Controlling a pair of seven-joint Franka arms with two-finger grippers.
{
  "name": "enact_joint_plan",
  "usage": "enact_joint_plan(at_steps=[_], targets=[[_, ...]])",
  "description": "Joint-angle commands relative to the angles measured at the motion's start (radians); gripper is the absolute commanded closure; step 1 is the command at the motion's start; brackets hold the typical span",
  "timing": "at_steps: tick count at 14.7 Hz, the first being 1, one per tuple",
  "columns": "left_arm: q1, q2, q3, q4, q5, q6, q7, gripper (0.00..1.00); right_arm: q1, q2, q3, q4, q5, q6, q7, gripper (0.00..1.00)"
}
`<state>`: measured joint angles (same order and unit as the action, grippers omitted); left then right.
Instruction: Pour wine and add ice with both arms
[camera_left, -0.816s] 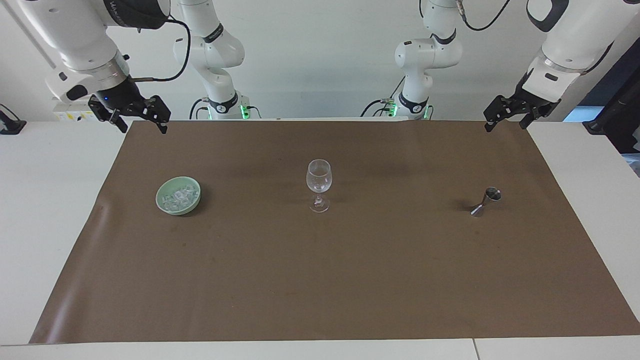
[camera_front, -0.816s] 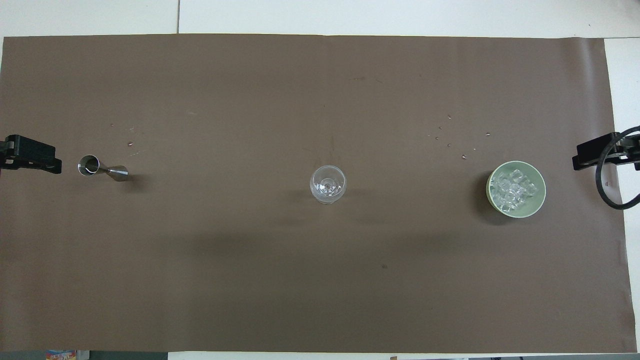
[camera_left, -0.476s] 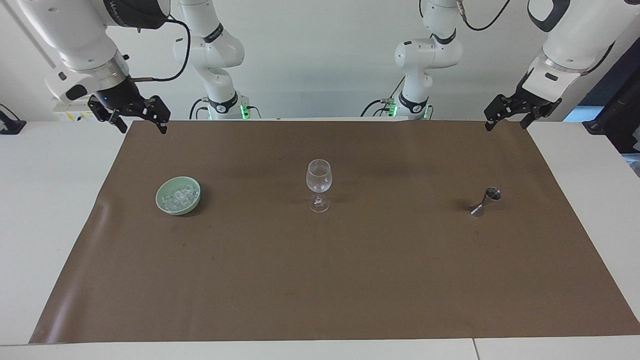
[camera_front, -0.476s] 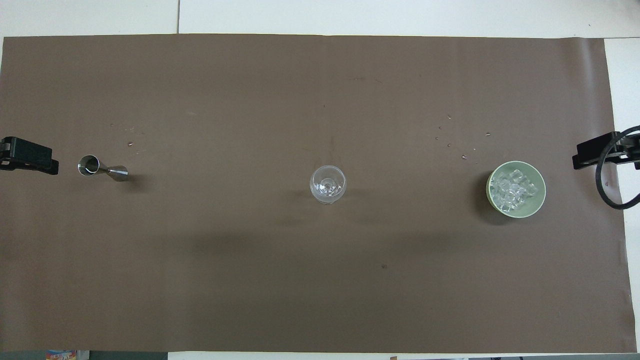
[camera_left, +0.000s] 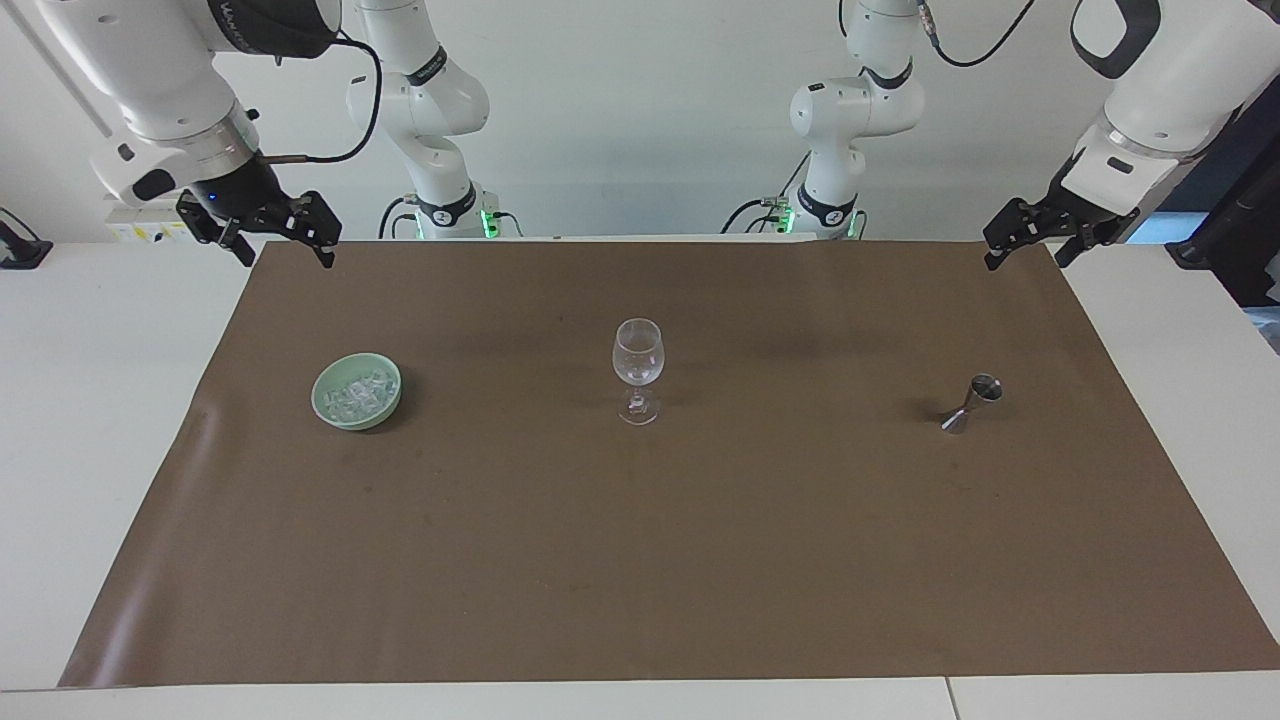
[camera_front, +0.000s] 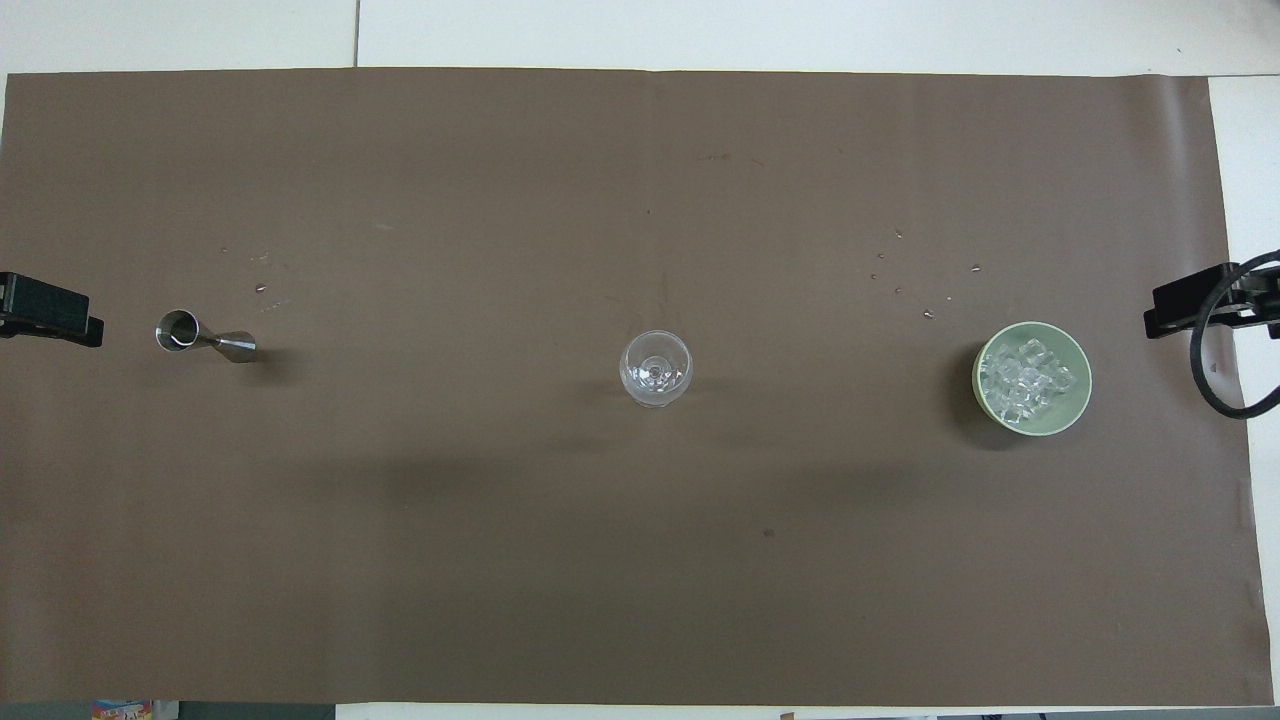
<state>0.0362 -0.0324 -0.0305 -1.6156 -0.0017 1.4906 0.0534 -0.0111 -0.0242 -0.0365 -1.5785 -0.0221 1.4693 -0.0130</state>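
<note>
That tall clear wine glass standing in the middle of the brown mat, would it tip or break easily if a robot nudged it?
Probably yes. The clear stemmed wine glass carries a wide bowl on a thin stem over a small foot, so a push high up would likely topple it. It looks like thin glass, so probably fragile and slippery. It appears empty, so likely light.

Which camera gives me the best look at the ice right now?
Overhead view: the ice shows as separate clear cubes heaped in the green bowl. In the facing view the ice is partly hidden by the bowl's rim.
</note>
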Motion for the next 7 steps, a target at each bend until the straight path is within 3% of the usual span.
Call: enact_joint_plan(at_steps=[1,3,7], targets=[[0.002,-0.037,-0.003,-0.061,-0.012,0.058,0.022,0.00,-0.015,-0.016,0.006,-0.020,0.005,0.011,-0.013,0.00],[-0.004,-0.005,-0.002,-0.041,-0.011,0.092,0.020,0.00,-0.013,-0.016,0.006,-0.021,0.005,0.011,-0.013,0.00],[0.002,0.181,-0.002,0.120,-0.005,0.067,0.019,0.00,-0.015,-0.016,0.006,-0.021,0.005,0.011,-0.013,0.00]])
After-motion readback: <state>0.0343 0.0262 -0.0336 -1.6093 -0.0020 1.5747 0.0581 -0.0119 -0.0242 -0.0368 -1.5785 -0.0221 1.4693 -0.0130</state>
